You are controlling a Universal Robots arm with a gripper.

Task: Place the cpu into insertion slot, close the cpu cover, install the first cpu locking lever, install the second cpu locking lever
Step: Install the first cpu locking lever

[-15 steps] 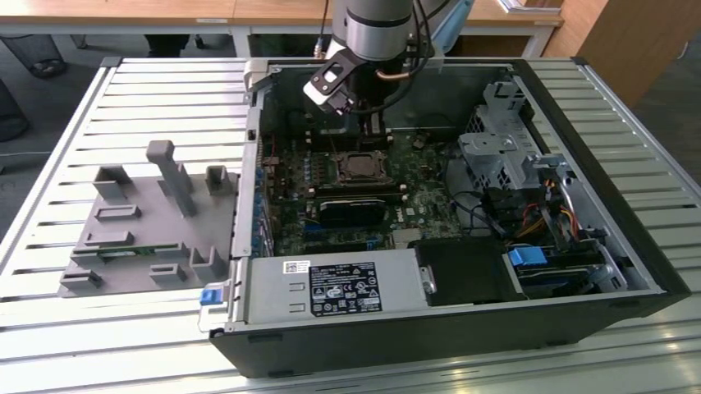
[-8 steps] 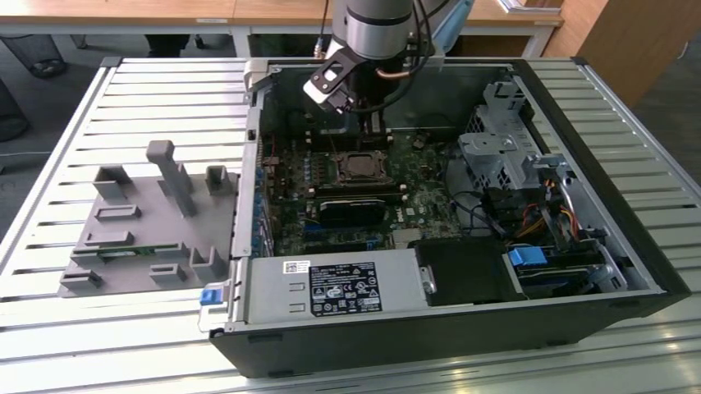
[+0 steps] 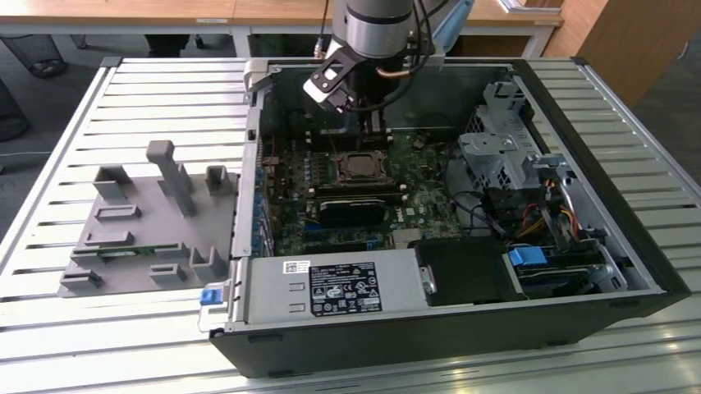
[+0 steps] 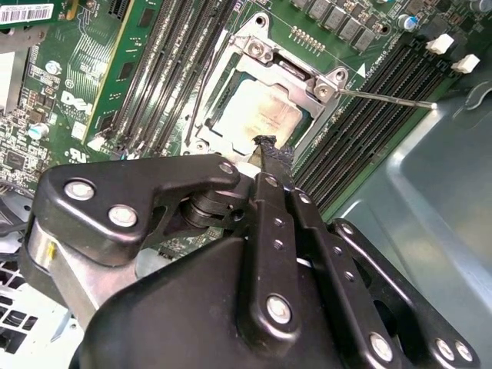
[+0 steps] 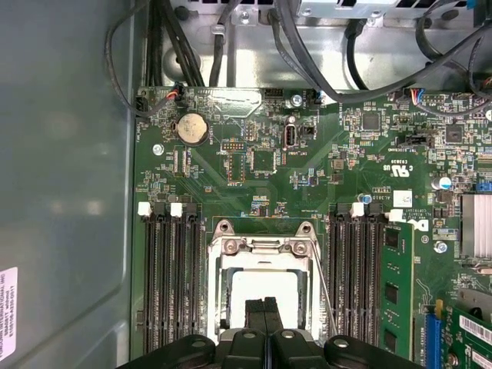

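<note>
Progress looking decent: cpu [image 5: 265, 290] seated in insertion slot [image 5: 231, 264], cpu cover [image 5: 212, 292] folded down over it. Gripper [image 5: 264, 311] fingers [image 5: 255, 317] pinched shut on nothing, hovering just above the cpu. Looks like one thin lever [image 4: 384, 98] sticking out unlatched, hard to tell, so levers left to do

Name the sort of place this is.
Probably a robotics lab or workshop bench: an opened computer case lies on a slatted metal table, a robot arm reaches into it, and wooden desks stand behind.
</note>
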